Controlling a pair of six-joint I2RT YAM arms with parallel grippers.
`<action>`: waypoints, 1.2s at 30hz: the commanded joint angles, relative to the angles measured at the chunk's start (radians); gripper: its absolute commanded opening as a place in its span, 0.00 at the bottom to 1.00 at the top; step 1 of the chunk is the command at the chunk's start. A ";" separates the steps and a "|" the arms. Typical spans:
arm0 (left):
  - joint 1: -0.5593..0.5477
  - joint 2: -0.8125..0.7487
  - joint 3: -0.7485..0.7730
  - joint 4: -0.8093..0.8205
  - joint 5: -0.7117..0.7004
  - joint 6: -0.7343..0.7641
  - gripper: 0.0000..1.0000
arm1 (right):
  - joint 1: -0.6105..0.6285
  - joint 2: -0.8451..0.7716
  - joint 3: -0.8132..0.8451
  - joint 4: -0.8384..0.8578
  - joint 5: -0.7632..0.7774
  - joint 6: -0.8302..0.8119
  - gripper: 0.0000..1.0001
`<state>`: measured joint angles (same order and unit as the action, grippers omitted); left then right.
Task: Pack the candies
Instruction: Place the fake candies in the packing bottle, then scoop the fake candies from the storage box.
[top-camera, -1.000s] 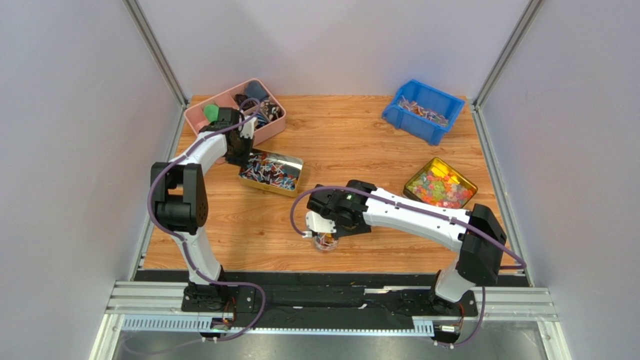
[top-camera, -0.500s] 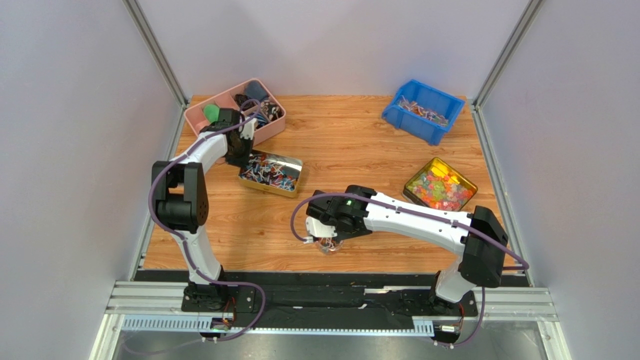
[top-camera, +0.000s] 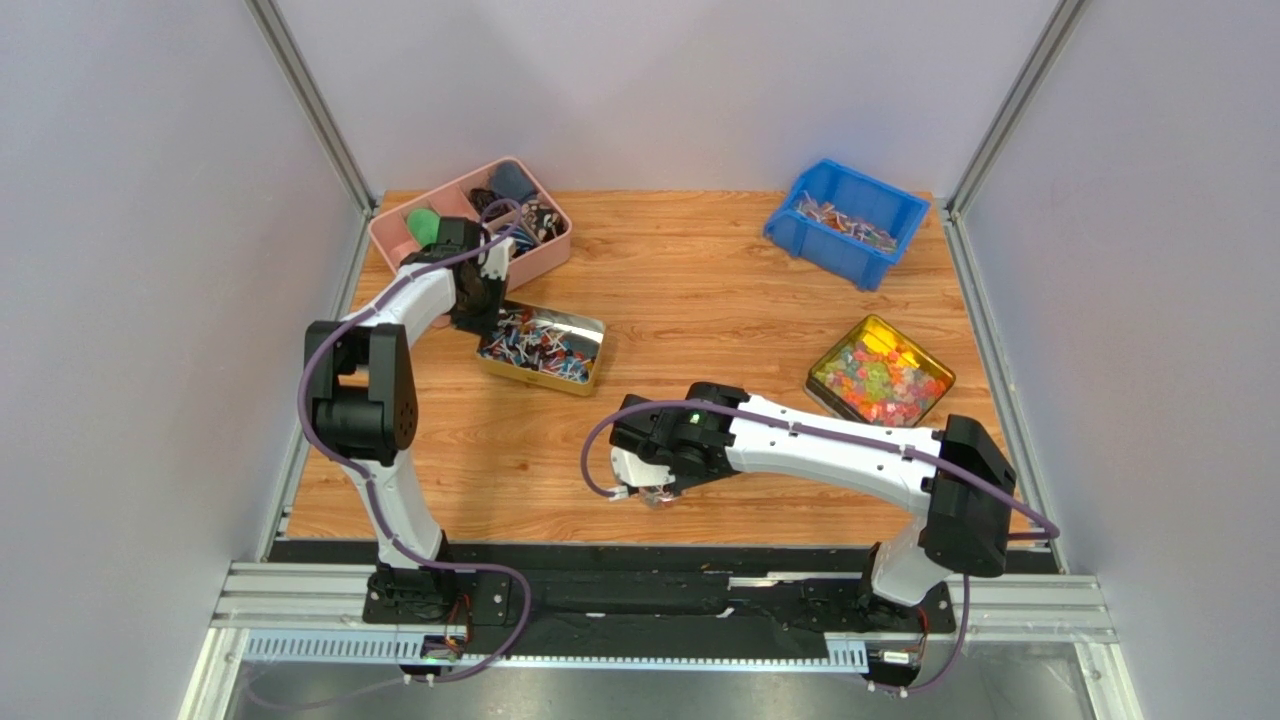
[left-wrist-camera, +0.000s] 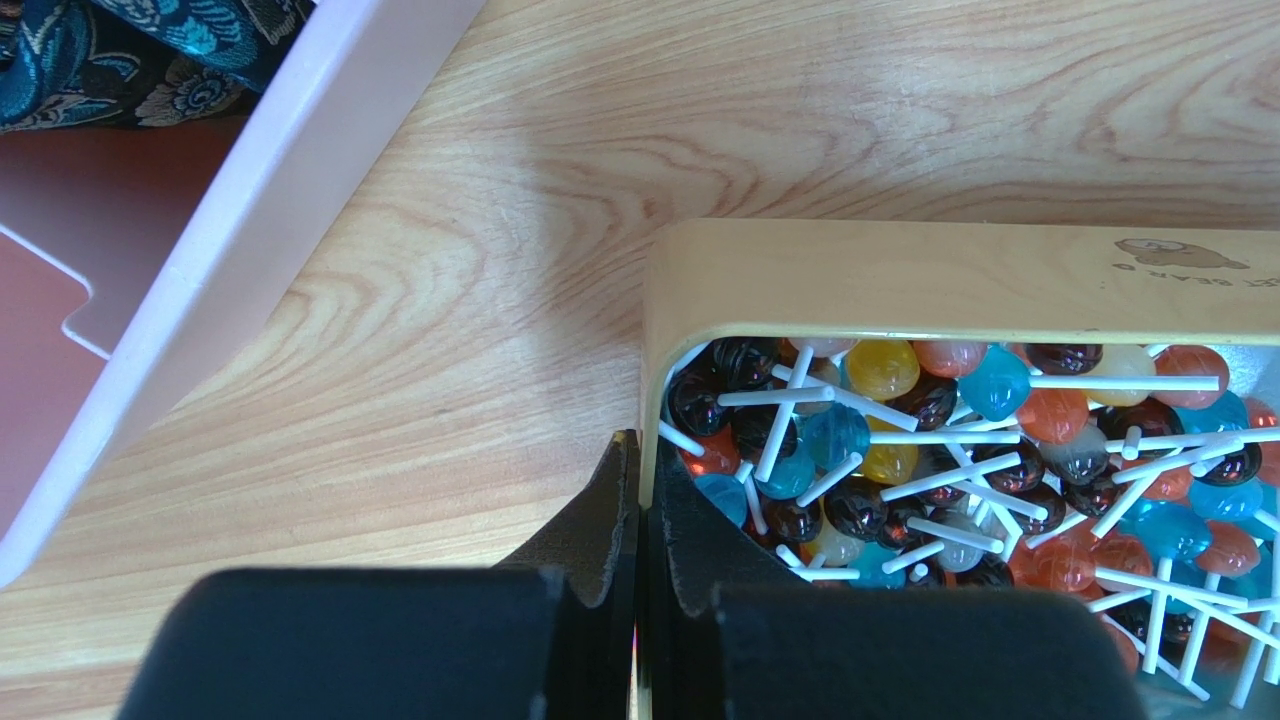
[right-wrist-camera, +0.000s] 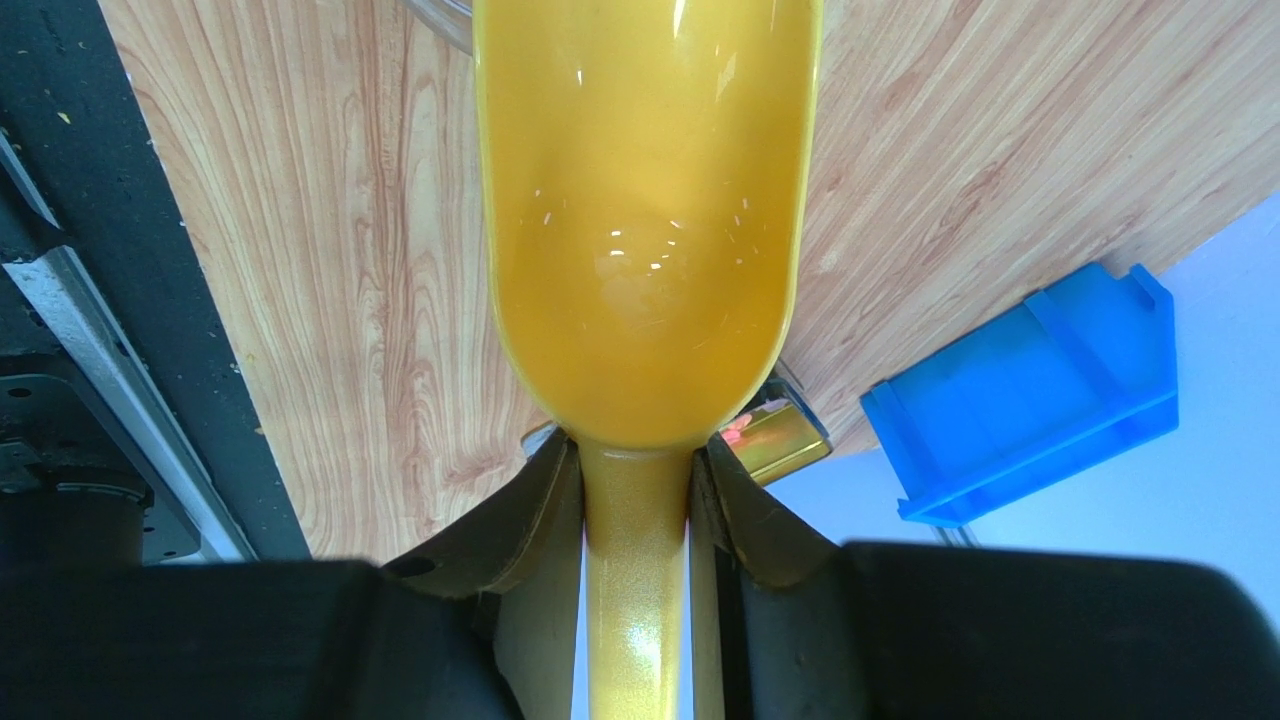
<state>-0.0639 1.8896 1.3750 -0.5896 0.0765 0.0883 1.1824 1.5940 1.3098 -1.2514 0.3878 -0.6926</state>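
Left gripper (left-wrist-camera: 643, 503): jaws pinched on the left wall of the cream rectangular metal tin (left-wrist-camera: 932, 278), one finger inside and one outside. The tin sits far left on the wooden table (top-camera: 706, 300), near the pink plastic tray (left-wrist-camera: 271, 195). The candies (left-wrist-camera: 962, 435), small unwrapped lollipops in orange, blue and dark with white sticks, fill this tin.

Right gripper (right-wrist-camera: 639, 480): clamped on the handle of the glossy yellow scoop (right-wrist-camera: 646, 225), low over the table's near centre. Blue plastic bin (right-wrist-camera: 1037, 390) sits far right.
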 joint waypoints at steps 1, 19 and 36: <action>0.004 0.005 0.021 0.027 0.032 -0.002 0.00 | 0.003 -0.055 0.014 0.018 0.043 -0.027 0.00; 0.004 0.085 0.035 0.014 0.092 -0.013 0.00 | -0.133 -0.132 0.154 0.165 -0.020 -0.001 0.00; 0.004 -0.037 0.096 -0.041 0.100 0.021 0.42 | -0.207 -0.132 0.106 0.331 -0.082 0.107 0.00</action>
<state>-0.0639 1.9446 1.4010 -0.6147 0.1635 0.0879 0.9817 1.4845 1.4193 -1.0096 0.3222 -0.6376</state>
